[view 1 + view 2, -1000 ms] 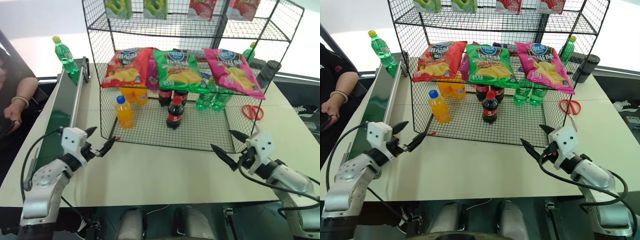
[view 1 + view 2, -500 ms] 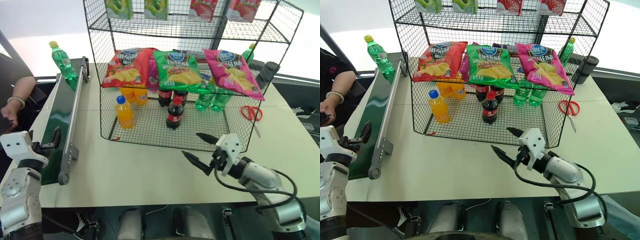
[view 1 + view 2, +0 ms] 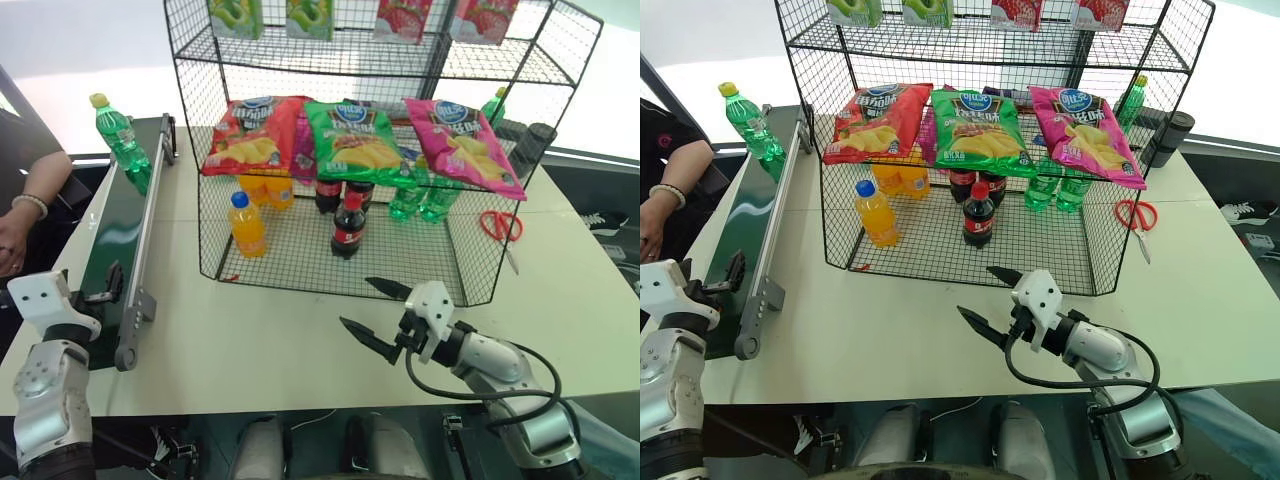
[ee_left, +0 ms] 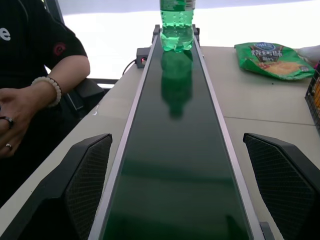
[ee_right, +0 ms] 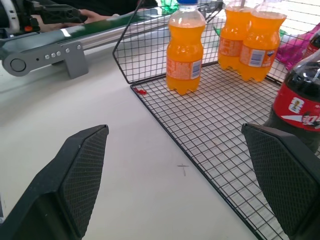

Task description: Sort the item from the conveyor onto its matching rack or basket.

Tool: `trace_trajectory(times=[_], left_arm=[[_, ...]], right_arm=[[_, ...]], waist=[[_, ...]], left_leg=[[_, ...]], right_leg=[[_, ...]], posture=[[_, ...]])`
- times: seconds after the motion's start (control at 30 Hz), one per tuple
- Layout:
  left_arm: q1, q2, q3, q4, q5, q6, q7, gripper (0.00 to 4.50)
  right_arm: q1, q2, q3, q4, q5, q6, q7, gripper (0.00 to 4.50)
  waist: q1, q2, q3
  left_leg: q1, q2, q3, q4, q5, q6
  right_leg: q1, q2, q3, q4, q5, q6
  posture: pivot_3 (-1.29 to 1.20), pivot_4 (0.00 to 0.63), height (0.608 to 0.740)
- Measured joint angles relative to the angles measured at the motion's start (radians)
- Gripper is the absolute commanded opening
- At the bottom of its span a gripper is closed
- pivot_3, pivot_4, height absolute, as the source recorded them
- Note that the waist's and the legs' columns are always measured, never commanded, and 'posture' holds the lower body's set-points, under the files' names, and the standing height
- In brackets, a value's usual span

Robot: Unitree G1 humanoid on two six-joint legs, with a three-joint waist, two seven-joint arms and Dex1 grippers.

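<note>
A: Eyes on the green bottle (image 3: 118, 136). It stands upright at the far end of the conveyor (image 3: 112, 250), yellow cap up, well apart from both arms.

B: And the left gripper (image 4: 180, 200)? It sits at the near end of the belt, pointing straight along it, and the wrist view shows its two black fingers (image 4: 87, 182) spread wide, one past each side rail. Nothing between them but bare belt.

A: So wide open and empty. The right gripper (image 3: 375, 312) hovers over the white table (image 3: 280, 330), just in front of the black wire rack (image 3: 380, 150). Fingers parted just as wide, touching nothing.

B: From its wrist I see an orange bottle (image 5: 184, 49) with a blue cap standing on the rack's bottom tier, and a cola bottle (image 5: 300, 102) beside it at the edge.

A: On the tier above lie three chip bags: red (image 3: 250, 135), green (image 3: 355, 135) and pink (image 3: 465, 145). More green bottles (image 3: 420, 200) stand at the back of the bottom tier.

B: Red scissors (image 3: 503, 228) lie on the table to the right of the rack. A person's hand (image 4: 15, 117) rests beside the conveyor on its left side.
</note>
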Motion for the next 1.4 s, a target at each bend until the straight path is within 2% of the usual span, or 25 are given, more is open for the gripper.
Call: trace_trajectory(times=[0.63,1.4], left_arm=[[-0.007,-0.025,-0.016,0.041,0.017,-0.052,0.02,4.5],[-0.006,-0.025,-0.007,0.063,0.018,-0.071,0.061,4.5]], right_arm=[[-0.016,0.013,0.039,0.068,-0.006,-0.085,0.051,4.44],[-0.042,0.035,0.046,0.084,-0.005,-0.079,0.057,4.44]], waist=[[0.0,0.0,0.0],[0.0,0.0,0.0]], left_leg=[[0.0,0.0,0.0,0.0,0.0,0.0],[0.0,0.0,0.0,0.0,0.0,0.0]], right_leg=[[0.0,0.0,0.0,0.0,0.0,0.0],[0.0,-0.001,0.0,0.0,0.0,0.0]], posture=[[0.0,0.15,0.735],[0.0,0.15,0.735]])
